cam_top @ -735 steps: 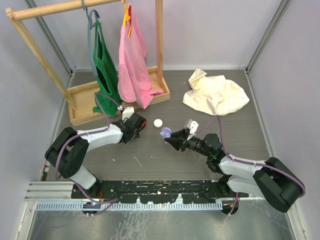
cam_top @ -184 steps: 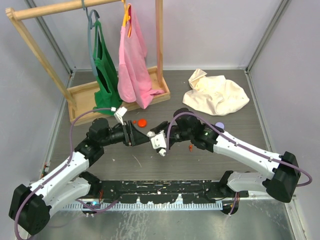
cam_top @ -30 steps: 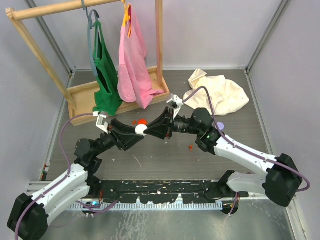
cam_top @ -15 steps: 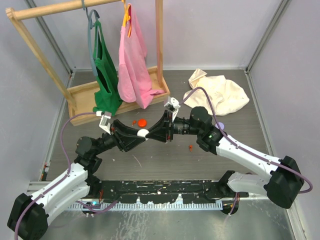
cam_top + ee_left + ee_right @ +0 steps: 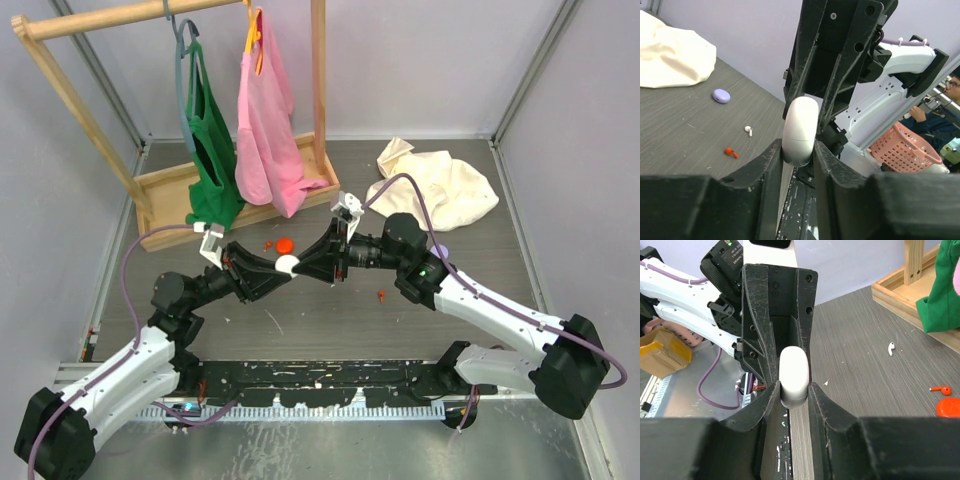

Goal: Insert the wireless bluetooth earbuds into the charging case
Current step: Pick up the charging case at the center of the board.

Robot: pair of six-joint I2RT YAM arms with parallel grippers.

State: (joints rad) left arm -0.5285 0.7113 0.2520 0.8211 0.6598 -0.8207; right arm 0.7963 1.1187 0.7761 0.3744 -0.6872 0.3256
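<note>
Top external: charging case [image 5: 287,264] between left end effector [image 5: 279,270] and right end effector [image 5: 300,265]

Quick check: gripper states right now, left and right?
Left gripper: closed on the white case, fingers against both its sides.
Right gripper: closed on the same white case, from the opposite end.
</note>
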